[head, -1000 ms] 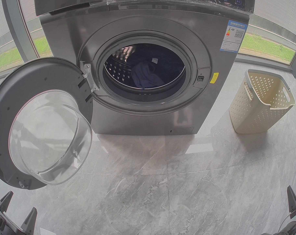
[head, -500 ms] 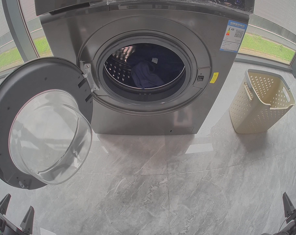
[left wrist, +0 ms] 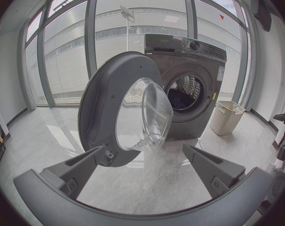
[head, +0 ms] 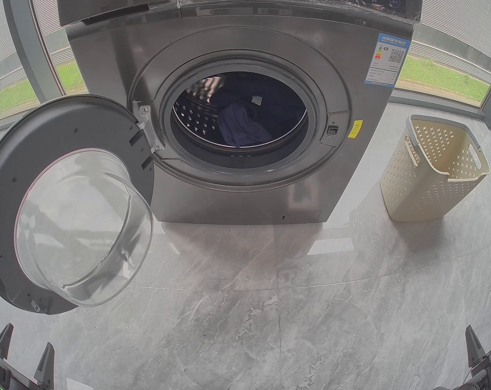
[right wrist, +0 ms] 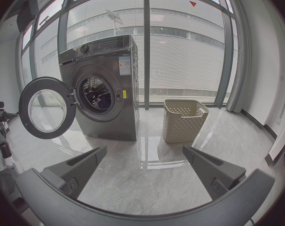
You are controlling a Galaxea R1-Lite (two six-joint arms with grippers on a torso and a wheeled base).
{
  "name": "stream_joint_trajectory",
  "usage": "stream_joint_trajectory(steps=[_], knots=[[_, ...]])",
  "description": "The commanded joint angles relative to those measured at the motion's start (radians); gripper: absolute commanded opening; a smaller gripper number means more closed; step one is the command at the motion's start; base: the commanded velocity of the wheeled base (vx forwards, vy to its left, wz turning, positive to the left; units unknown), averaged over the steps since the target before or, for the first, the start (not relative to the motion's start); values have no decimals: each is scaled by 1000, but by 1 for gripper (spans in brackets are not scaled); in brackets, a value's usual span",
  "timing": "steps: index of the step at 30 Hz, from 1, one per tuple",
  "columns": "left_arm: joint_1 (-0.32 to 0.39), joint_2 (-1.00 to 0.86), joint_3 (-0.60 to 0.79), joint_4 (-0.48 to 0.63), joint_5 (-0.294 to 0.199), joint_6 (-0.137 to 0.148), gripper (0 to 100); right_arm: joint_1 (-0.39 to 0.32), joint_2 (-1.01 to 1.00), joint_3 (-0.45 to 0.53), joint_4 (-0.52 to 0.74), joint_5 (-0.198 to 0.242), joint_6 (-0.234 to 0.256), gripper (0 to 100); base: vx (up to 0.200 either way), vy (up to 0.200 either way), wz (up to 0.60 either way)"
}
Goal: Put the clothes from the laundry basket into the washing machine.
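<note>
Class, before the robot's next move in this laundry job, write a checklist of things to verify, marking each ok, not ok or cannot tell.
1. Washing machine door swung fully open: ok.
2. Dark clothes lying inside the drum: ok.
3. Laundry basket holds no clothes: cannot tell, its bottom is hidden.
4. Left gripper open, holding nothing: ok.
5. Right gripper open, holding nothing: ok.

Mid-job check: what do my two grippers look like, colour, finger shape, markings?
Both match: the left gripper and right gripper are dark grey, each with two wedge-shaped fingers tapering to pointed tips, a ribbed patch inside each tip, a round screw recess near each base, and a curved grey bar behind the fingers. I see no markings.
</note>
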Motion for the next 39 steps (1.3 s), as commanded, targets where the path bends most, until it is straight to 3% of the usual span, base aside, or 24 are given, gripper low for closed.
stream_joint_trajectory(steps=[1, 6, 18, 30, 39], knots=[[3, -25, 18, 0, 2, -5, 100, 1, -12, 18, 0, 1, -1, 100, 0, 0, 0], [1, -25, 18, -1, 5, -22, 100, 1, -12, 18, 0, 3, 1, 100, 0, 0, 0], [1, -25, 18, -1, 3, -36, 100, 1, -12, 18, 0, 1, 1, 100, 0, 200, 0], [1, -25, 18, -1, 2, -36, 100, 1, -12, 18, 0, 1, 1, 100, -150, 0, 0], [1, -25, 18, -1, 0, -36, 100, 1, -12, 18, 0, 1, 1, 100, 0, 0, 0]])
